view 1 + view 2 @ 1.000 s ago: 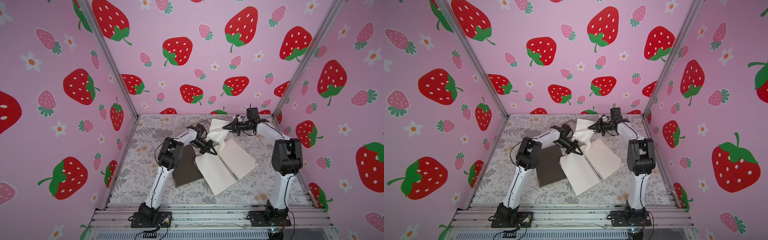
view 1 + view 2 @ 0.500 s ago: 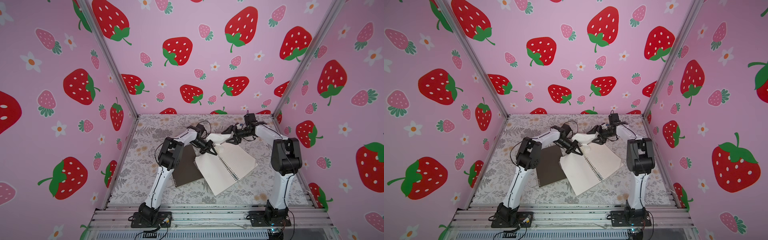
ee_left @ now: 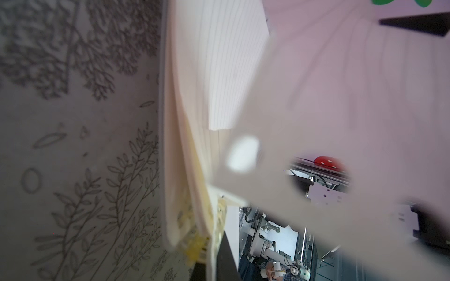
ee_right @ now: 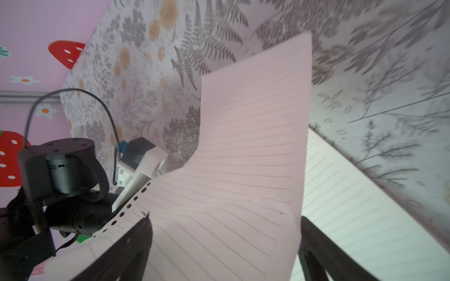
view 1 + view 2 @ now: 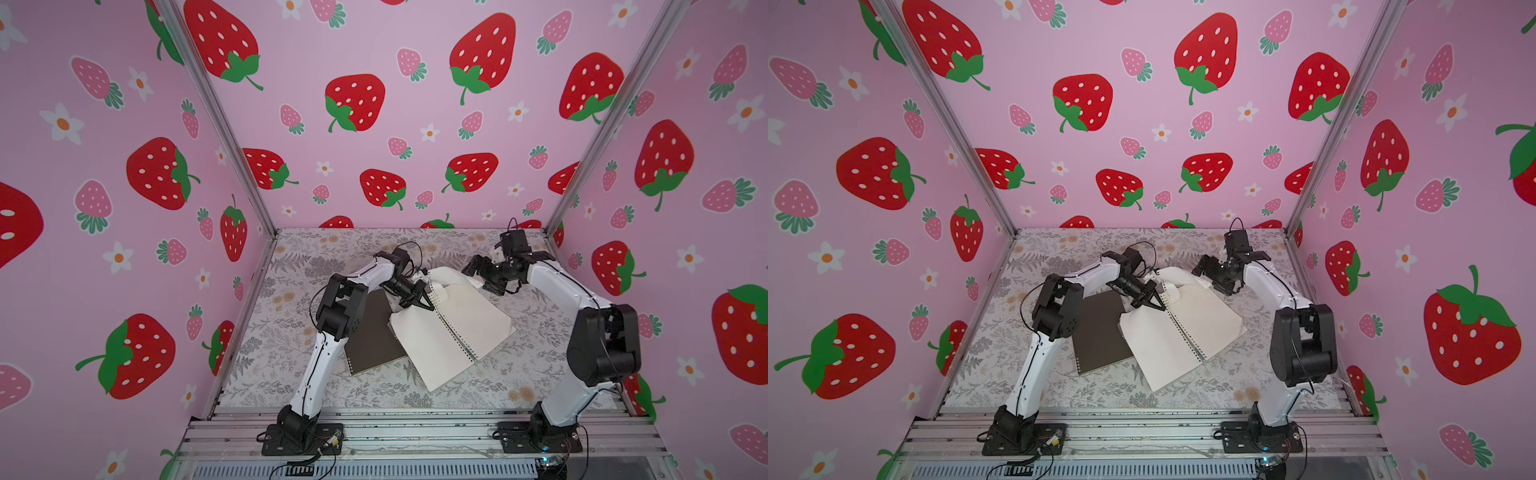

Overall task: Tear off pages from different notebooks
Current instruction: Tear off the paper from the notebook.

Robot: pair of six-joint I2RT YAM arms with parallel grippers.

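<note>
Floral bench [image 5: 257,357], right hand [image 5: 482,277] wide open by the curled page [image 5: 451,277]. Our shut left hand [image 5: 420,301] should pin the notebook [image 5: 469,322] firmly.

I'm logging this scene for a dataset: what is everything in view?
Open spiral-bound cream-covered notebook: one, cream-white, table centre.
Closed spiral-bound dark-covered notebook: one, brown-grey, partly under the cream cover.
Thin lined paper page with punched holes: one, white, curled at the open notebook's far end.
Floral-patterned table: one, grey-white, beneath everything.
Strawberry-print walls: three, pink, around the table.
Left gripper: one, black, shut, at the open notebook's spiral end.
Right gripper: one, black, open, beside the page.
</note>
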